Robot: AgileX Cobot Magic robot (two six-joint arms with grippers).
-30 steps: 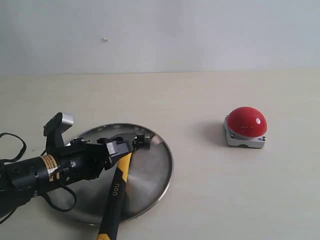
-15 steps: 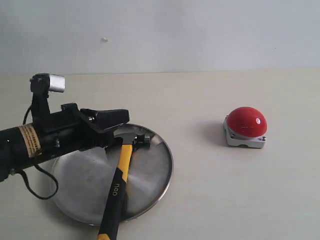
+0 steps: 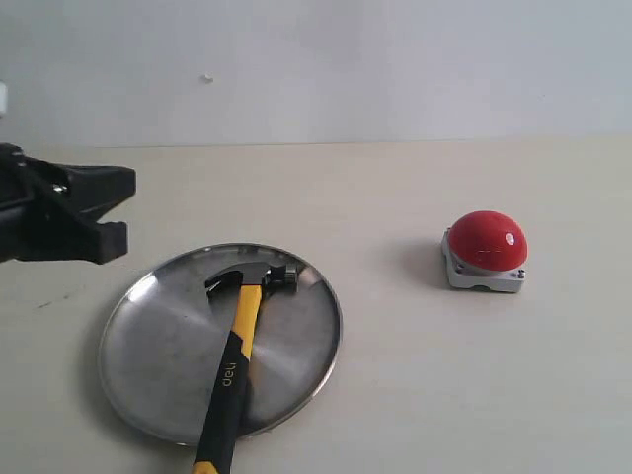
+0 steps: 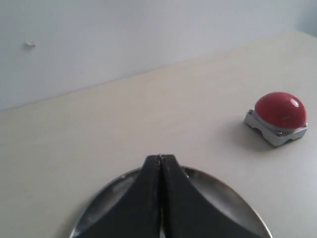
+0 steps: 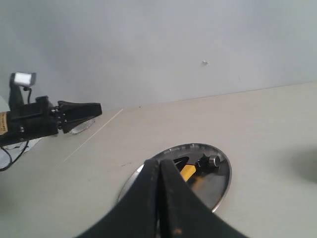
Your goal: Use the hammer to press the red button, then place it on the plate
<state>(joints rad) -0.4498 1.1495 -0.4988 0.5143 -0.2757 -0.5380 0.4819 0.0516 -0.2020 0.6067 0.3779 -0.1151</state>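
The hammer [image 3: 235, 363] lies on the plate [image 3: 158, 346], dark head toward the far rim, its yellow-and-black handle sticking out over the near rim. The red button [image 3: 485, 242] sits on its grey base to the right, well apart. My left gripper [image 3: 130, 184] hovers up and to the left of the plate, shut and empty. In the left wrist view the shut left gripper [image 4: 160, 157] hides the hammer; the plate's rim [image 4: 224, 186] and the button [image 4: 280, 110] show. My right gripper [image 5: 159, 161], out of the exterior view, is shut, short of the plate [image 5: 219, 182] and hammer.
The pale tabletop [image 3: 395, 197] runs back to a plain grey wall [image 3: 346, 69]. The right wrist view shows the left arm [image 5: 44, 121] with its camera at the far left, beyond a thin line on the table.
My left gripper has left the hammer, risen and drawn back to the left, off the plate. The hammer stays lying on the plate. The button has not moved.
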